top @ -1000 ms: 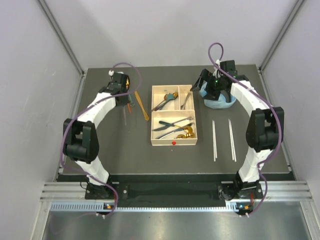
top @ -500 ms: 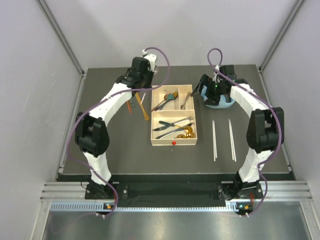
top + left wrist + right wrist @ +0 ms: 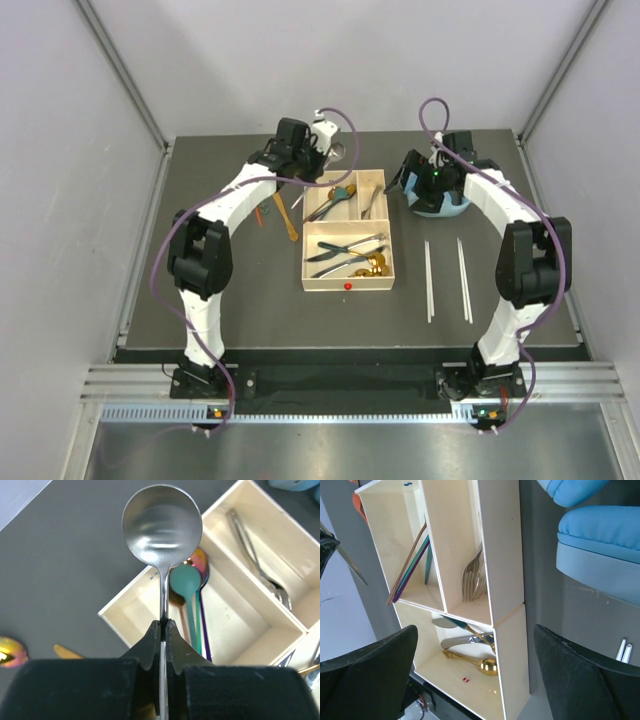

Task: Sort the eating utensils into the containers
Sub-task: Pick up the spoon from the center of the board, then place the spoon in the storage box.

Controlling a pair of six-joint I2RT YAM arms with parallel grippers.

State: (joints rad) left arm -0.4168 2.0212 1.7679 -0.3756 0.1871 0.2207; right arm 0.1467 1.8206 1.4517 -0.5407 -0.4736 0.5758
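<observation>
Bright even light, seemingly from above, faint shadows, glare on the steel spoon, wrist-view foregrounds blurred.

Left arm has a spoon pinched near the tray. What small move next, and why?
Probably lower the left gripper over the small compartment holding the teal spoon, then open: its silver spoon is clamped near that section, where spoons already lie.

You hold one silver spoon in your left claw. Just beyond it sits one tray of three compartments, three spoons in the nearest. One pair of headphones lies beside your right claw, and chopsticks lie in two lines nearer you.
</observation>
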